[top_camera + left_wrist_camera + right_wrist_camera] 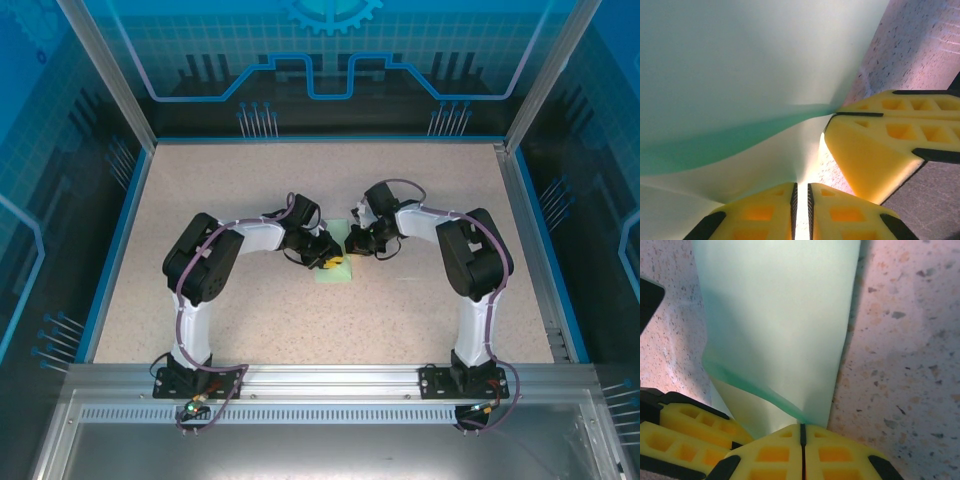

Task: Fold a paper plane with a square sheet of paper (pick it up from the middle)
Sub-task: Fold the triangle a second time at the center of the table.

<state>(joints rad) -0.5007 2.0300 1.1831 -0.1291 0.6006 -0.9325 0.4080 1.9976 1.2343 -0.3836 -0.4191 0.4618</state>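
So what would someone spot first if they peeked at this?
The pale green sheet of paper at the middle of the speckled table, partly folded. The left gripper and right gripper, both bright yellow, are close together, and only the right one pinches it.

The top camera looked down from above and behind the arms, far enough back to frame the whole table (300, 320). Each wrist camera sat close behind its own jaws, the left gripper (801, 186) and right gripper (802, 426) at the frame's bottom edge, facing the paper (740, 75). All three views shared that paper.
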